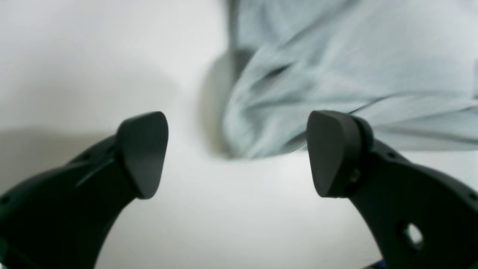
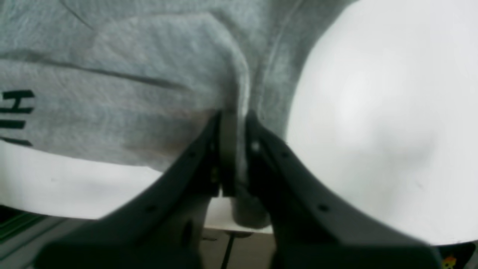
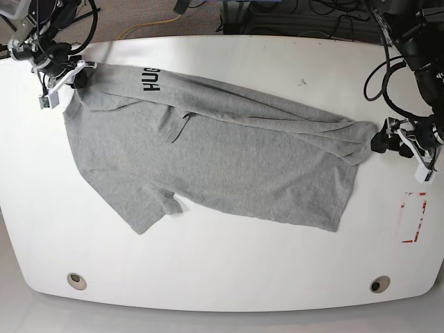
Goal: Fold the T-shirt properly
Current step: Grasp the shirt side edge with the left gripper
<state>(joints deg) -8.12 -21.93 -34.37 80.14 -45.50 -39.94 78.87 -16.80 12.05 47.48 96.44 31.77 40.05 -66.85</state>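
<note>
T-shirt (image 1: pixel 336 71) fabric fills my left wrist view's upper right, bunched on the white table (image 1: pixel 93 56); my left gripper (image 1: pixel 237 153) stands wide open, holding nothing. From the right wrist, my right gripper (image 2: pixel 235 149) is pinched tight on a fold of grey jersey (black lettering (image 2: pixel 15 116) at the edge). In the base view the shirt (image 3: pixel 229 159) lies stretched across the table between both arms.

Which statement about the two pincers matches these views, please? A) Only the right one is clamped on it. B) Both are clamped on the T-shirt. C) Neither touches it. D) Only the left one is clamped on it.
A: the right pincer is pinched shut on a fold of the T-shirt, while the left pincer stands open with nothing between its jaws.
</note>
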